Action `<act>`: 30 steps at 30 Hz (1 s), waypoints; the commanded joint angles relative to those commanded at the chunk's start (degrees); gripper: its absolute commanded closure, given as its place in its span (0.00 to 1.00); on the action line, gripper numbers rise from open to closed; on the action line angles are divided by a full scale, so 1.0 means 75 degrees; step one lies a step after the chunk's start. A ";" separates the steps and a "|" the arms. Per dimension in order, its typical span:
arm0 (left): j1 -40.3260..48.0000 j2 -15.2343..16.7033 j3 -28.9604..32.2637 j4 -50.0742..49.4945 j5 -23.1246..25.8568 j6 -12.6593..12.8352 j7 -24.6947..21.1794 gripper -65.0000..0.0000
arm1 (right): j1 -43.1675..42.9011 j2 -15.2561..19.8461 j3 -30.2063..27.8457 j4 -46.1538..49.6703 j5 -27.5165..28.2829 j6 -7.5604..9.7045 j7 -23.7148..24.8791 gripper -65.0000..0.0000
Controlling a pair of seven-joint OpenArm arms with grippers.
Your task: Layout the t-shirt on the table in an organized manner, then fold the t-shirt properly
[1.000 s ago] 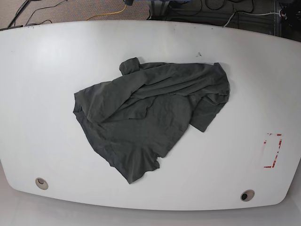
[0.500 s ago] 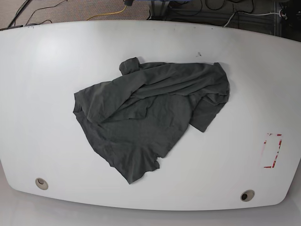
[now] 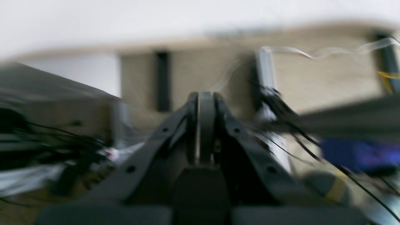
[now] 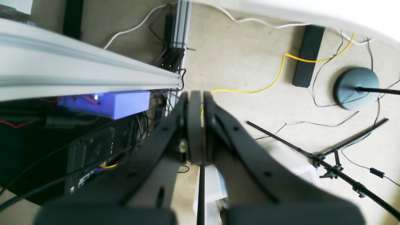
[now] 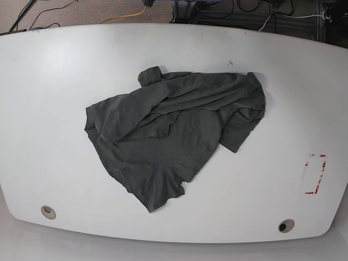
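The dark grey t-shirt (image 5: 171,130) lies crumpled and folded over itself near the middle of the white table (image 5: 49,98), with creases along its far side. Neither arm shows in the base view. In the left wrist view my left gripper (image 3: 204,97) is shut with nothing between its fingers, and the picture is blurred by motion. My right gripper (image 4: 195,95) is also shut on nothing, and it points at the carpeted floor beyond the table. The t-shirt appears in neither wrist view.
A red tape rectangle (image 5: 315,174) marks the table's right side. Two grommet holes (image 5: 48,211) (image 5: 285,225) sit near the front edge. Cables, an aluminium frame (image 4: 87,78), a blue box (image 4: 122,103) and a round stand base (image 4: 356,87) lie on the floor.
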 joint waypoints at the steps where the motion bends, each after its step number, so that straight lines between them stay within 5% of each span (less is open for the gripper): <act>1: -0.0094 -0.0012 -0.0023 0.0000 0.0000 0.0000 0.0000 1.00 | 0.0035 0.0000 0.0035 0.0094 0.0000 -0.0035 0.0012 0.99; 30: -0.2286 -0.0434 -0.0234 0.0000 0.0000 0.0000 0.0000 1.00 | 0.1700 -0.0316 0.0047 0.0387 -0.0070 0.0012 0.0000 0.99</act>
